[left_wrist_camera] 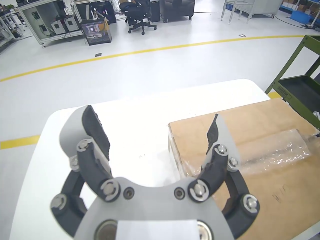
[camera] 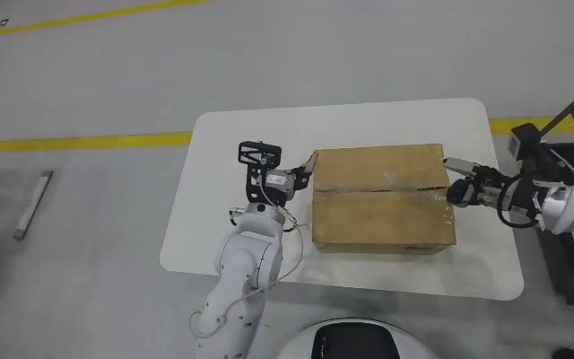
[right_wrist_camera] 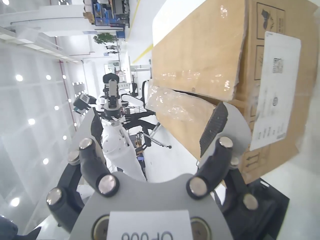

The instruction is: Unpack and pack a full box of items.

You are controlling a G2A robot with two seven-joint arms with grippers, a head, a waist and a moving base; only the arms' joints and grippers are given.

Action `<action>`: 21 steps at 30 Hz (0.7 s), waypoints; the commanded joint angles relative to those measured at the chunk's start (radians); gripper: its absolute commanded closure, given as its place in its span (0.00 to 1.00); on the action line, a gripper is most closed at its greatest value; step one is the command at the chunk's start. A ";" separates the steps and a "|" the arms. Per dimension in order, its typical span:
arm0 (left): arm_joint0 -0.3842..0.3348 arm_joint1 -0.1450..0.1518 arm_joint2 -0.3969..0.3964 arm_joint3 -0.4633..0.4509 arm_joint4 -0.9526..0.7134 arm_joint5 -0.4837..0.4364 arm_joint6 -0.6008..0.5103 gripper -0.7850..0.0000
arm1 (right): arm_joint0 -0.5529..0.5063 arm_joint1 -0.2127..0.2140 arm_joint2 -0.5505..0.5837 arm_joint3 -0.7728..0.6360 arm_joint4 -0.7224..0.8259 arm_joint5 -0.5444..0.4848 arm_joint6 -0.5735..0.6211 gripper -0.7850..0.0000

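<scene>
Nearest to you, the left end effector (camera: 307, 170) sits at the left short end of the box (camera: 381, 197). Its jaws are spread wide and hold nothing. In the left wrist view, one finger (left_wrist_camera: 217, 131) stands over the box's end edge. The other finger hangs over the bare worktop (camera: 224, 179) just off that end.

The right end effector (camera: 451, 177) sits at the opposite short end of the box, also wide open and empty. One of its fingers (right_wrist_camera: 215, 123) lies just beside the end wall, under the seam and near a white label (right_wrist_camera: 275, 88). You cannot tell whether it touches.

The box lies closed between the two, in the middle of the worktop. Its long axis runs from one end effector to the other. The two top flaps meet along a seam on that axis, covered by clear tape (left_wrist_camera: 275, 148) that looks crumpled. At the right end, the flap on the box's far side appears slightly raised.

Both arms look about equally close to the box. The flaps hinge on the long sides, so opening them likely means lifting across the axis, starting from the seam ends.

Beyond the box's right end stands a green cart (left_wrist_camera: 300, 76).
</scene>
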 commanded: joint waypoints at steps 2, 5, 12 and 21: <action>-0.001 0.001 -0.006 0.002 -0.005 -0.003 0.002 0.00 | 0.018 0.003 -0.032 0.017 -0.001 0.006 0.004 0.00; 0.000 0.001 -0.015 0.003 -0.005 -0.002 0.001 0.00 | 0.030 0.007 -0.063 0.029 -0.023 0.011 0.008 0.00; 0.006 0.003 -0.024 0.001 -0.001 -0.001 0.003 0.00 | 0.054 0.014 -0.115 0.038 -0.027 0.017 0.013 0.00; 0.010 0.004 -0.028 0.007 -0.001 -0.004 0.011 0.00 | 0.069 0.020 -0.129 0.050 -0.023 0.008 -0.046 0.56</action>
